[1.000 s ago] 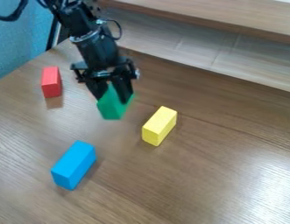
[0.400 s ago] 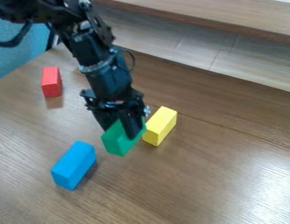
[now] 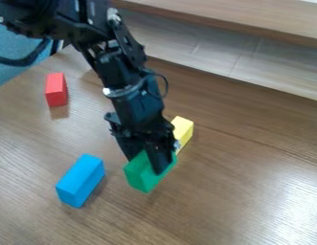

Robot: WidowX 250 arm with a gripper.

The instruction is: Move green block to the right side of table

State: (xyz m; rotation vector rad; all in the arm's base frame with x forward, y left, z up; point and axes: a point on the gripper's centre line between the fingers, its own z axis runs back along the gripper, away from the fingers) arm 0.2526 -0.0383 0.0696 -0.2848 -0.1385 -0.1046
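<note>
Nearest, the blue block [image 3: 80, 181] lay on the table [image 3: 237, 191], left in the view; a little beyond, to its right, the green block [image 3: 141, 178] was pinched between the jaws of the gripper [image 3: 148, 165]; behind that, the yellow block [image 3: 184, 128] was partly hidden; farther off, at left, stood the red block [image 3: 56, 89]

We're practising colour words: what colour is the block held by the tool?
Green, in the camera view.
</note>
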